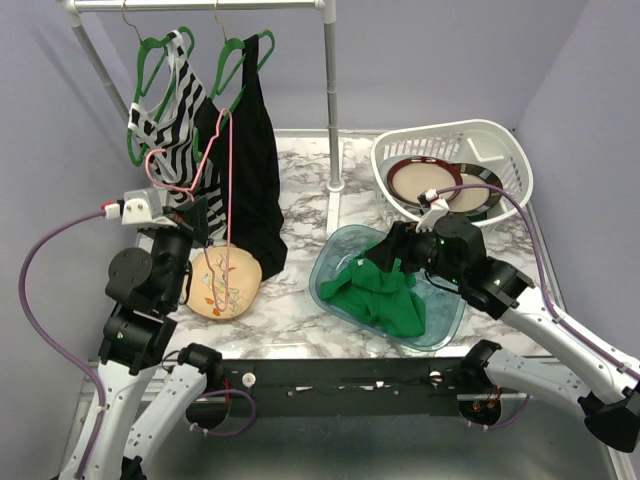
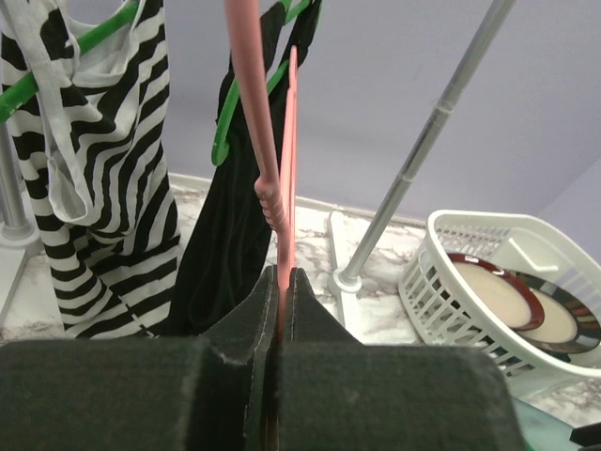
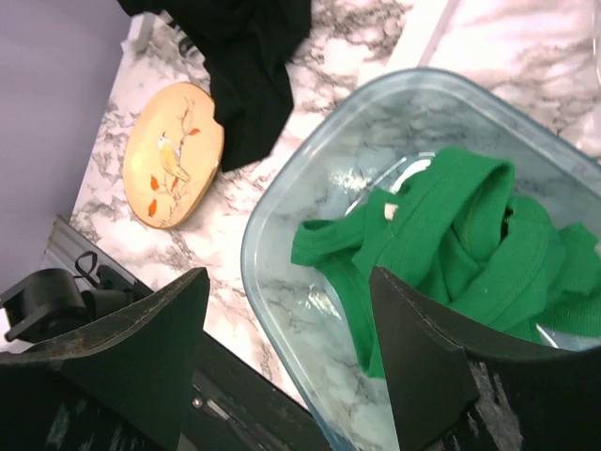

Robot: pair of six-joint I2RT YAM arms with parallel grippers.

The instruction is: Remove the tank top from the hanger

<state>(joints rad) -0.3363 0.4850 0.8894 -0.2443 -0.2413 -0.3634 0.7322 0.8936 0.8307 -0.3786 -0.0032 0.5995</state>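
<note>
- The left gripper [image 2: 279,287] is clamped tight near the neck of the bare pink hanger [image 2: 252,113] and holds it upright at the left of the table. No cloth is on it.
- The pink hanger's upper part stands just in front of the striped tank top [image 1: 165,125] and the black tank top [image 1: 250,170], both hung on green hangers [image 1: 150,60] on the rail. A swing of the arm from here could hook a strap and drag one of them down.
- Below the pink hanger lies a painted plate [image 1: 222,283]. If the grip slipped, the hanger would likely land on it.
- The rack post [image 1: 330,100] stands behind the middle of the table, well apart from both arms.
- The green tank top [image 1: 385,295], the task's garment, lies crumpled in the clear tub [image 3: 376,132], free of the hanger. The removal looks done.
- Its near fold sits close to the tub's front rim, so a nudge could spill it over.
- The right gripper [image 3: 286,282] hangs over the tub with its fingers spread wide and nothing between them. Dipping lower could snag a loose strap and lift the top out.
- The white basket [image 1: 500,135] with two plates [image 1: 420,180] sits just behind the right arm and limits any backward move.
</note>
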